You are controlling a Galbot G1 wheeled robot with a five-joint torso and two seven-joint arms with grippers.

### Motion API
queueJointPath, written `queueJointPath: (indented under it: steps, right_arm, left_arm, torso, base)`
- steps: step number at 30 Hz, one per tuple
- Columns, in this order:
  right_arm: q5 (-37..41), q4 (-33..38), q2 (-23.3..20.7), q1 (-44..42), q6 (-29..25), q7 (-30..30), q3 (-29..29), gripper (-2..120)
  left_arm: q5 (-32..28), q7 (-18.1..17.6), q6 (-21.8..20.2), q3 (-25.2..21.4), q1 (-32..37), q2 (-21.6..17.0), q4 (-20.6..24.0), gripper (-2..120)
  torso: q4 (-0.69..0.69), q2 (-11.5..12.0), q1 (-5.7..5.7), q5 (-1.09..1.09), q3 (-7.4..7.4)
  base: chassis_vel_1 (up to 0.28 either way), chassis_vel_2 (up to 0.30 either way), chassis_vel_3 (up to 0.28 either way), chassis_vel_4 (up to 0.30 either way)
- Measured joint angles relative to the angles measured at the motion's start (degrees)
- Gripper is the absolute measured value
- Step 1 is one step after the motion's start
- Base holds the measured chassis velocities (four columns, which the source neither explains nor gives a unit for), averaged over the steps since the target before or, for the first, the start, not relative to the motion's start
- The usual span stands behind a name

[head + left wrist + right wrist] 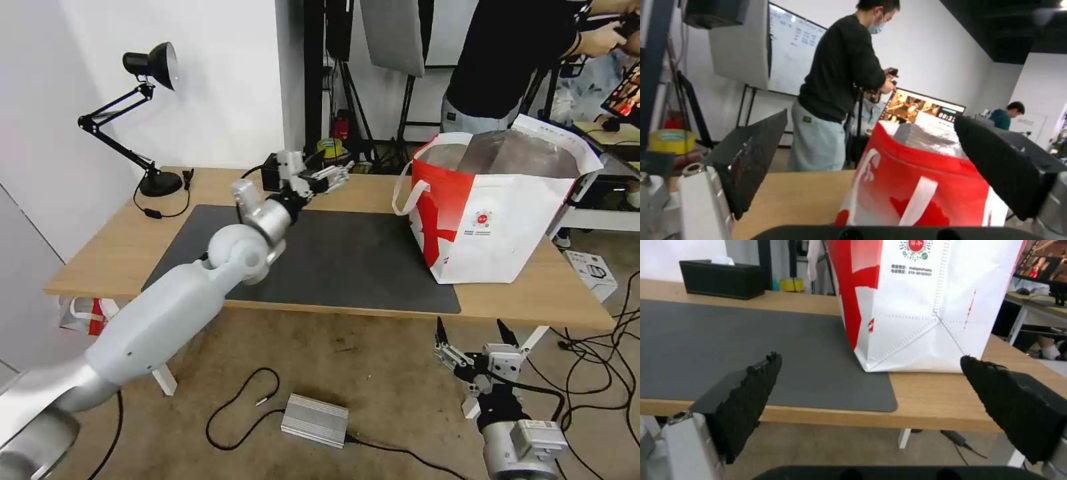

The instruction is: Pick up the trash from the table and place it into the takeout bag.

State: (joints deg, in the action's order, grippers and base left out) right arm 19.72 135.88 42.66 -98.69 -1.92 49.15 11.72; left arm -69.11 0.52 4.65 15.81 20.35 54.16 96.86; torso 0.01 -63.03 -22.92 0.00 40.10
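- Standing at the far left corner of the desk [100, 257], well left of the dark grey mat [347, 260], a black desk lamp [143, 113] has its base on the wood and its shade raised.
- Reaching across the mat's left part, the left arm holds the left gripper [327, 179] in the air above the mat's far edge, pointing toward the takeout bag [497, 220].
- In the left wrist view the left gripper's 2 black fingers [751, 163] are spread wide apart with nothing between them, and the bag's red side and silver foil lining show beyond them.
- A black tissue box [721, 278] rests on the wood just past the mat's far edge, behind the left gripper.
- Right of the mat's middle, the takeout bag stands upright and open, partly on the mat's right end and partly on bare wood, with its white loop handles hanging down on either side of it.
- The right gripper [475, 337] is held level in front of the desk's near edge, right of the mat's near right corner, its fingers [1013, 403] released wide and empty.
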Motion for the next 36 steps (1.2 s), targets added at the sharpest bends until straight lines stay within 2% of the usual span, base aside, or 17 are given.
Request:
queueJointPath:
  steps: [15, 24, 29, 34, 36]
  right_arm:
    - [0.0, 0.0, 0.0, 0.0, 0.0, 0.0, 0.0, 100]
    - [0.0, 0.0, 0.0, 0.0, 0.0, 0.0, 0.0, 100]
    - [0.0, 0.0, 0.0, 0.0, 0.0, 0.0, 0.0, 100]
    - [0.0, 0.0, 0.0, 0.0, 0.0, 0.0, 0.0, 100]
    - [0.0, 0.0, 0.0, 0.0, 0.0, 0.0, 0.0, 100]
  left_arm:
    - [0.8, 0.11, 0.2, -7.32, 9.59, -5.06, 6.52, 100]
    - [1.34, 0.16, 0.2, -13.38, 16.22, -8.36, 11.84, 100]
    - [2.37, 0.09, 0.19, -19.05, 22.7, -10.46, 15.66, 100]
    - [3.73, 0.09, 0.22, -22.02, 27.29, -10.77, 17.42, 100]
    - [5.72, 0.09, 0.77, -24.41, 31.98, -10.22, 18.78, 100]
  torso:
    - [-0.01, 0.0, 0.0, 0.0, 0.0]
    - [-0.01, 0.0, 0.0, 0.0, 0.0]
    - [-0.01, 0.0, 0.0, 0.0, 0.0]
    - [0.01, 0.0, 0.0, 0.0, 0.0]
    - [0.0, 0.0, 0.0, 0.0, 0.0]
  base:
    - [0.0, 0.0, 0.0, 0.0]
    - [0.0, 0.0, 0.0, 0.0]
    - [0.0, 0.0, 0.0, 0.0]
    - [0.0, 0.0, 0.0, 0.0]
    - [0.0, 0.0, 0.0, 0.0]
